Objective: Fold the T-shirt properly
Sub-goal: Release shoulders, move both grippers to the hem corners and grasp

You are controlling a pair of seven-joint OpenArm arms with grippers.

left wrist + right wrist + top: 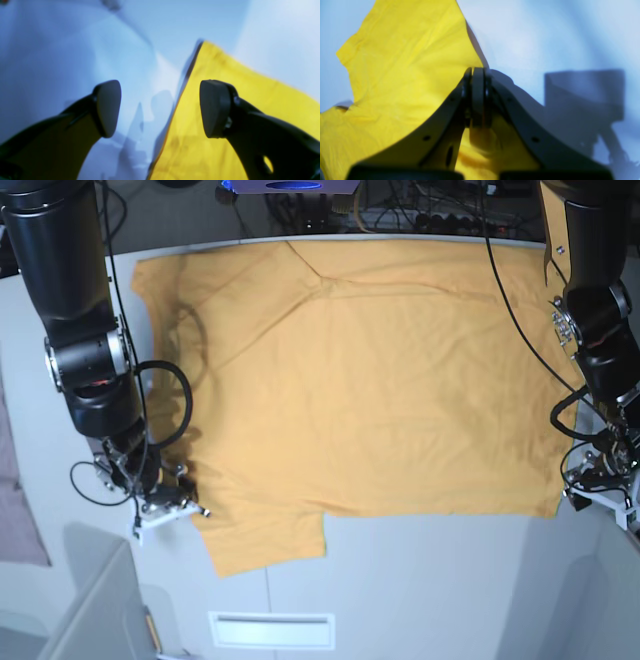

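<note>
Your right gripper (478, 97) is pinching the T-shirt (380, 380) edge with jaws closed; your left gripper (160, 108) is hovering, jaws wide.

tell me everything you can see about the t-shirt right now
The T-shirt is plain orange-yellow, looks like soft cotton, and lies spread almost flat over the white table with light wrinkles and a diagonal crease near the top. One short sleeve juts toward the table's near edge. The right claw is shut on the cloth at that sleeve's side; the left claw stands open at the opposite edge, gripping nothing.
</note>
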